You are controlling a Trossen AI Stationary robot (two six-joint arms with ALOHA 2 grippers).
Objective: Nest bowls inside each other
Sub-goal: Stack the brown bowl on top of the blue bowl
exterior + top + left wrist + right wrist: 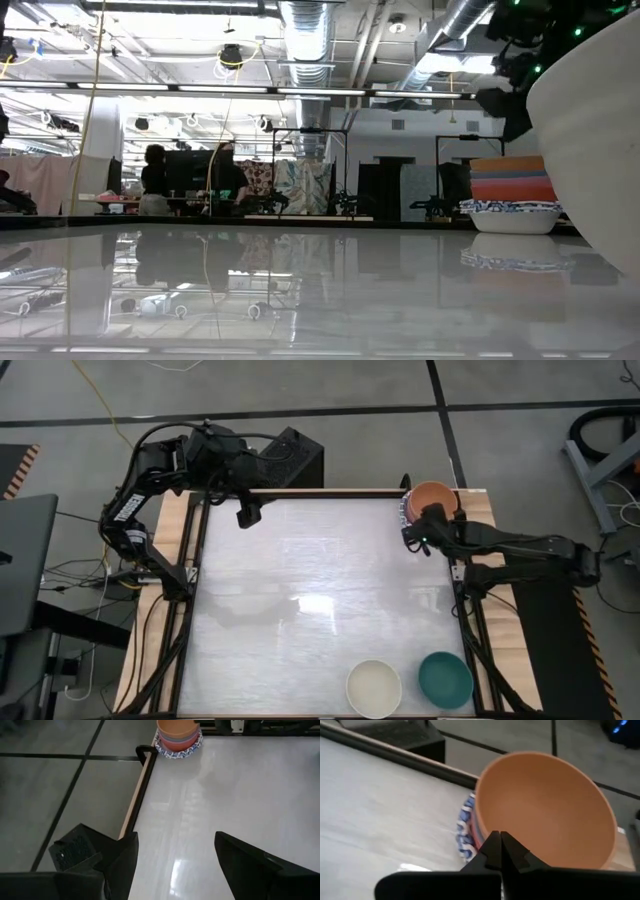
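Note:
A stack of nested bowls stands at the table's far right corner, an orange bowl [433,497] [545,805] on top and a white bowl with a blue patterned rim [465,835] [514,215] at the bottom. My right gripper [499,836] [415,538] is shut, its tips at the stack's near side. A cream bowl [374,687] and a teal bowl [445,679] rest on their bases by the near edge. My left gripper [175,840] [246,515] hangs open above the far left corner, holding nothing. My right gripper's shut fingertips [492,842] stand just above the orange bowl's near rim, slanting down from the table's near side. I cannot tell whether they touch the bowl. The bowl sits upright in the stack.
A dark frame rail [142,775] runs along the table's far edge, and a black box [293,458] stands beyond it. The wide white tabletop [320,590] lies between the stack and the two near bowls. People show in the room beyond the table [155,180].

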